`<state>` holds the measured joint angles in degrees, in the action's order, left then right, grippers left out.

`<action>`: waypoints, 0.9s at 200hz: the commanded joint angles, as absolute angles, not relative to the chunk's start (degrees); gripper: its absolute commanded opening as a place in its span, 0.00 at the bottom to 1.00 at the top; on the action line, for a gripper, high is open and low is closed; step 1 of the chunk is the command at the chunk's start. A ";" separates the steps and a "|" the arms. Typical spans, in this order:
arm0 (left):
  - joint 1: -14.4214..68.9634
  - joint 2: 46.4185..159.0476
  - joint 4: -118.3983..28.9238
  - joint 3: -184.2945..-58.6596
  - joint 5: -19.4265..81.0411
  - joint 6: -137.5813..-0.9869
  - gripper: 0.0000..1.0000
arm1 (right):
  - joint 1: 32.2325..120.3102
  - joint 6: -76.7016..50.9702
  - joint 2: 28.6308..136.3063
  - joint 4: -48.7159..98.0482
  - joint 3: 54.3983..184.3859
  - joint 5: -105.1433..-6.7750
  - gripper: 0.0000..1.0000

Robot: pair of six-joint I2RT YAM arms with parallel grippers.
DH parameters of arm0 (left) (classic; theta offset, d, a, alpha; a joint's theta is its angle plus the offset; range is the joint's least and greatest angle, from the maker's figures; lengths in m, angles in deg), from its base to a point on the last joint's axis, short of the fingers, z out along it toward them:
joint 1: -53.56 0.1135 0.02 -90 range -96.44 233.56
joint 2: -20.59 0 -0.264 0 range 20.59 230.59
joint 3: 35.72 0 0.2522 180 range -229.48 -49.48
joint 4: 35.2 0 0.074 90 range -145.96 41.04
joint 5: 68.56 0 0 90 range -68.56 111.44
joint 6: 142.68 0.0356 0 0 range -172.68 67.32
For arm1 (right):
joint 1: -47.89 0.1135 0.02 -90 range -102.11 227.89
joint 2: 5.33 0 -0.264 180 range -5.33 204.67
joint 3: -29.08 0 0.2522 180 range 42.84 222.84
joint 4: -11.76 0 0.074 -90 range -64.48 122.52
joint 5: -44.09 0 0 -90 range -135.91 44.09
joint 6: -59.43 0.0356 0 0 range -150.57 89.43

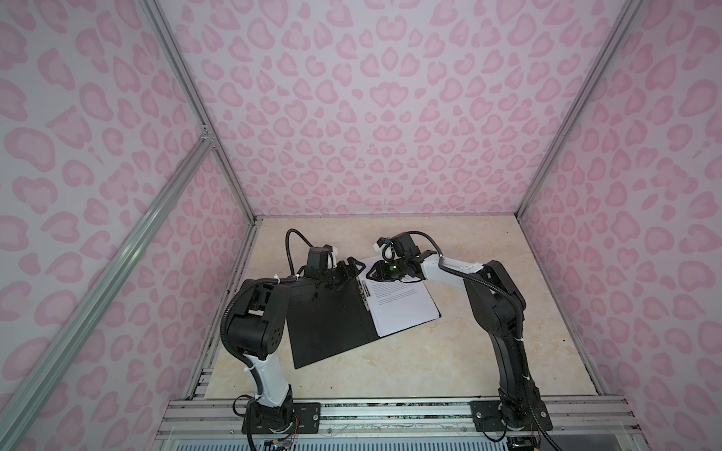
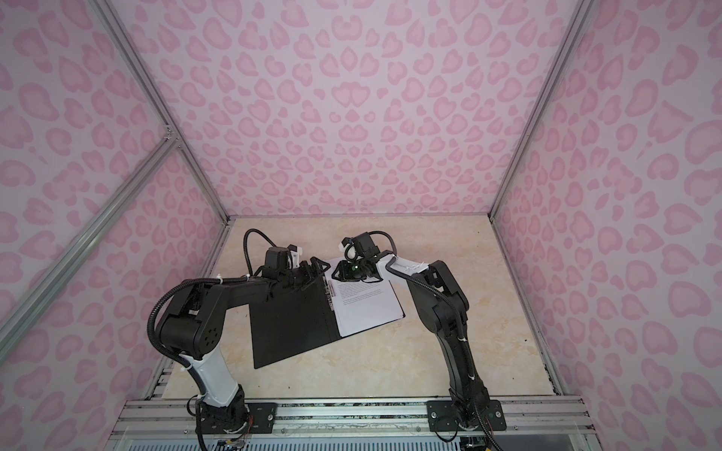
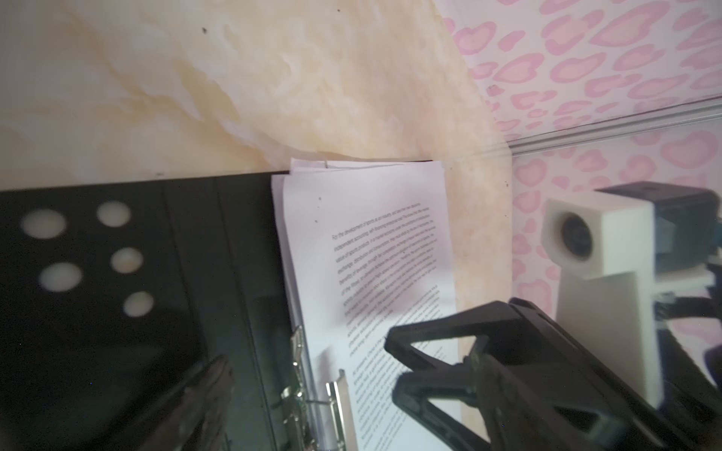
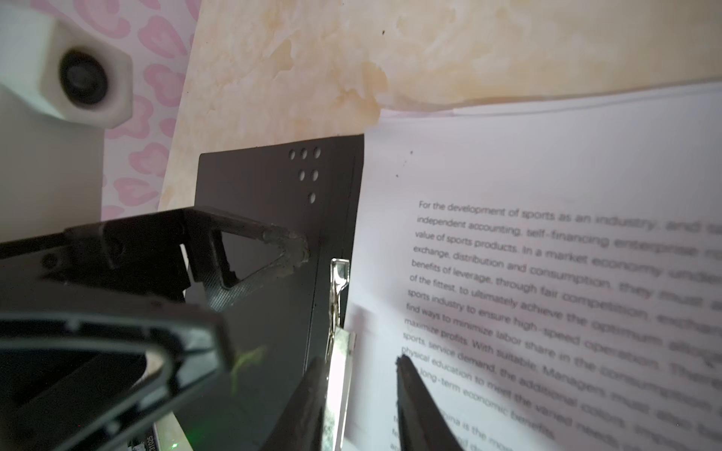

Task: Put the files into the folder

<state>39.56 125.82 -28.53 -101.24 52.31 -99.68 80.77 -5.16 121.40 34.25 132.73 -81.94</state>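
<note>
Folder (image 1: 328, 328): lies open and flat near the middle of the marbled worktop (image 1: 469, 351), black inside up, set at a slant between the two arms.

Files (image 1: 406, 308): rest as one white printed stack on the folder panel nearer the right arm and cover almost all of it. Fan slightly at the edges and overhang that panel's far edge, as the left wrist view confirms.

Left hand (image 4: 261, 296): stands over the bare black panel near its far edge, close to the spine. Shows jaws wide apart.

Right hand (image 1: 371, 273): stands over the stack's far inner corner, facing the left hand, near it but apart. Shows jaws narrowly parted, not together. Frames the clip's lever between its fingers (image 4: 414, 394) in the right wrist view; cannot confirm contact with it.

Metal clip (image 4: 340, 347): runs along the spine, with its lever over the stack's inner margin.

Holes (image 4: 306, 172): six small ones, punched in the bare panel by its far corner.
</note>
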 commanded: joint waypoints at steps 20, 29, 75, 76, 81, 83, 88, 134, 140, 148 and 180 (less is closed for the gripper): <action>39.45 126.27 -19.79 -100.80 56.73 -105.18 0.98 | 81.11 -7.03 123.81 37.13 134.37 -82.03 0.26; 39.42 126.70 -19.46 -100.85 56.59 -105.51 0.98 | 81.12 -7.39 124.10 37.54 134.71 -81.82 0.25; 39.24 129.89 -17.57 -101.78 57.30 -107.17 0.97 | 81.90 -9.87 124.83 39.93 136.13 -79.85 0.26; 39.28 129.91 -17.48 -101.78 57.30 -107.17 0.97 | 81.90 -9.98 124.88 39.98 136.15 -79.75 0.26; 39.24 130.11 -17.16 -101.77 57.34 -107.28 0.97 | 82.08 -10.29 125.04 40.41 136.41 -79.40 0.26; 39.23 130.21 -17.12 -101.77 57.37 -107.31 0.97 | 82.08 -10.45 125.13 40.62 136.50 -79.26 0.26; 39.22 130.44 -16.93 -101.90 57.55 -107.49 0.97 | 82.15 -10.73 125.35 41.22 136.84 -78.71 0.26; 39.21 132.44 -14.18 -101.87 58.76 -109.41 0.97 | 83.04 -12.54 127.57 44.53 139.13 -76.01 0.24; 39.17 132.52 -13.78 -101.73 58.94 -109.75 0.97 | 83.04 -12.60 127.73 44.98 139.37 -75.97 0.24; 39.20 132.47 -13.31 -101.47 59.05 -110.04 0.97 | 83.07 -12.76 127.81 45.46 139.65 -76.00 0.24; 39.15 131.35 -10.91 -100.69 60.36 -111.69 0.97 | 83.01 -12.91 128.47 46.84 140.69 -76.36 0.23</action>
